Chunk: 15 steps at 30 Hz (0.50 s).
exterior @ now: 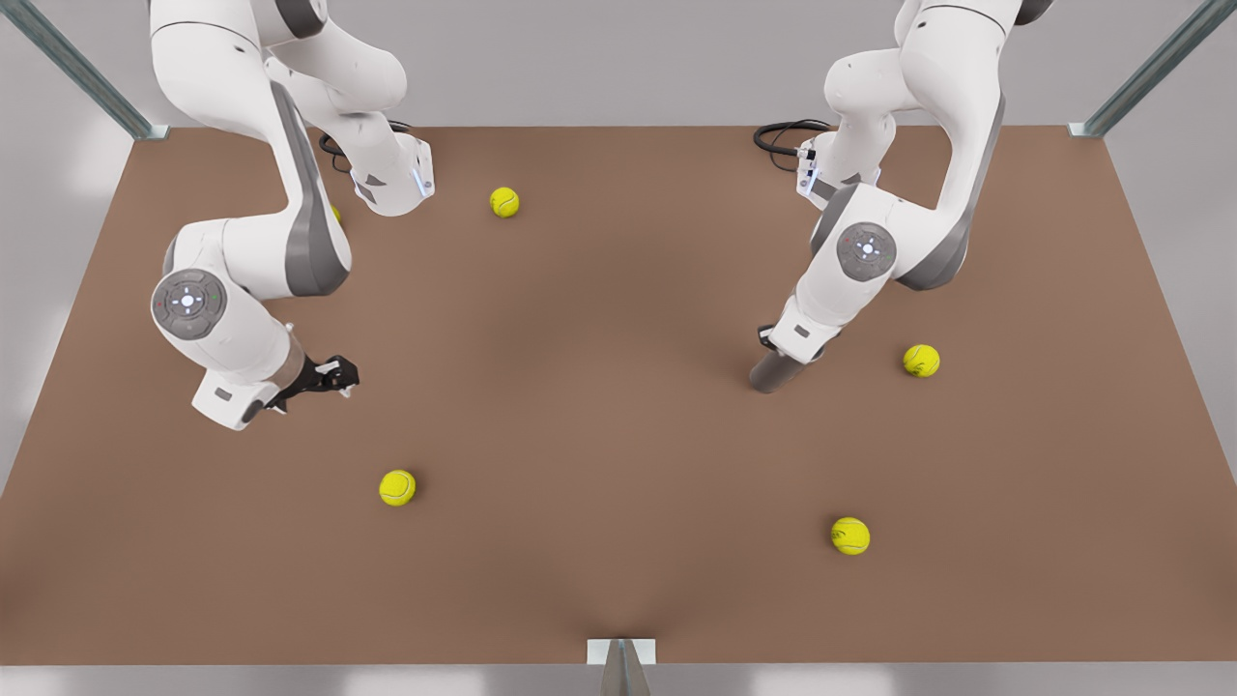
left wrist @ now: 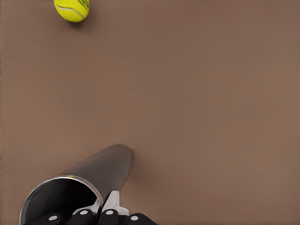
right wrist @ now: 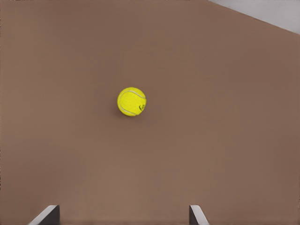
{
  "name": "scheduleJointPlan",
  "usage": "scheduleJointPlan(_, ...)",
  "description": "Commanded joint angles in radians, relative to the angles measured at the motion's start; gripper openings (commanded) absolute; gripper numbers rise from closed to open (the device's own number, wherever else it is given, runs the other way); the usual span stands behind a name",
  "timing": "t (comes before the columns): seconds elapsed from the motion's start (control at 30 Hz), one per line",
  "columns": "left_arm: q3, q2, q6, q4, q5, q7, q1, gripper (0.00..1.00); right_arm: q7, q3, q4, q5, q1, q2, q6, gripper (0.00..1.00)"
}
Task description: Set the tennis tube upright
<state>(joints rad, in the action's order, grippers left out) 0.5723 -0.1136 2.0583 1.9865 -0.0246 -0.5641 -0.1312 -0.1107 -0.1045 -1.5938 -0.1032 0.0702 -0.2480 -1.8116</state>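
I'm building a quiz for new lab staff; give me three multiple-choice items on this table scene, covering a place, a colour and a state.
1. Where is the tennis tube?
A. On the front view's right, held by the left hand
B. Lying loose at the table's front edge
C. On the front view's left

2. What colour are the balls?
A. Red
B. Yellow-green
C. Blue

3. How is the right hand?
A. Shut on a ball
B. Shut on the tube
C. Open, holding nothing

Answers: 1 A, the left wrist view shows fingers clamped on the tube's rim; 2 B, every ball on the table is yellow-green; 3 C, the right wrist view shows its fingertips spread apart over bare table.
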Motion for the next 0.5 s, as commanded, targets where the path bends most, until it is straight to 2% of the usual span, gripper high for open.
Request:
scheduleJointPlan(0.0, 0.0, 0.0, 0.0, 0.0, 0.017, 0.001, 0.001, 0.21, 0.0, 0.0, 0.0, 0.0, -0.001, -0.004, 0.0, 1.0)
scheduleJointPlan(0.17, 0.0, 0.0, -0.009, 0.0, 0.014, 0.003, 0.001, 0.21, 0.0, 0.0, 0.002, -0.003, 0.0, -0.005, 0.0, 1.0)
scheduleJointPlan(0.23, 0.001, 0.0, -0.013, -0.002, 0.011, 0.003, 0.005, 0.6, 0.0, -0.001, 0.002, -0.004, 0.0, -0.005, 0.0, 1.0)
scheduleJointPlan(0.27, 0.0, 0.0, -0.02, -0.006, 0.011, 0.004, 0.008, 0.9, 0.0, -0.001, 0.002, -0.006, 0.0, -0.005, 0.0, 1.0)
scheduleJointPlan(0.3, 0.0, 0.0, -0.024, -0.008, 0.011, 0.004, 0.008, 1.0, 0.0, 0.0, 0.002, -0.007, 0.0, -0.005, 0.0, 1.0)
scheduleJointPlan(0.47, 0.001, -0.005, -0.225, -0.12, -0.031, 0.01, 0.008, 1.0, 0.0, 0.0, 0.002, -0.007, -0.001, -0.004, 0.002, 1.0)
